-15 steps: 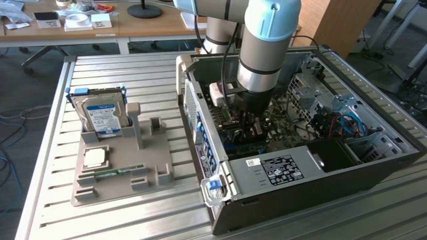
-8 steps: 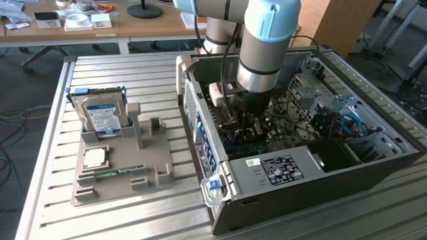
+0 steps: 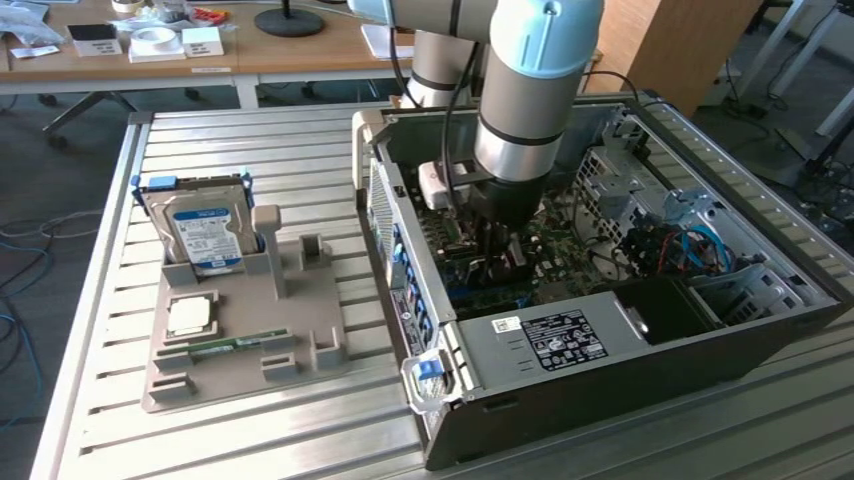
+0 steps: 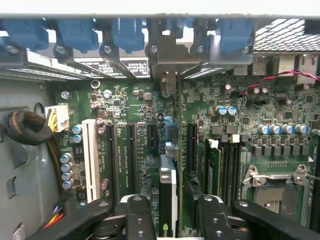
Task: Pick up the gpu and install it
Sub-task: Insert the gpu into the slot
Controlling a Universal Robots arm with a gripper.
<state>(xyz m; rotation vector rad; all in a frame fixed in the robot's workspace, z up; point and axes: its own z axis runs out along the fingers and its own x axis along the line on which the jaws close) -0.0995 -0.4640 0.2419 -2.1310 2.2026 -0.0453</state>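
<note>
Looking into the open black computer case (image 3: pixel 747 340), we see the black hand (image 4: pixel 170 212) spread open, gripping nothing; the thin black gpu card (image 4: pixel 167 197) stands edge-on in the green motherboard (image 4: pixel 135 107) slot between its fingers.

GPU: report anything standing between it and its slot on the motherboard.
Nothing visible does. The gpu stands on edge and appears to be already down in a slot of the motherboard. The fingers flank it on both sides, open and apart from it.
</note>
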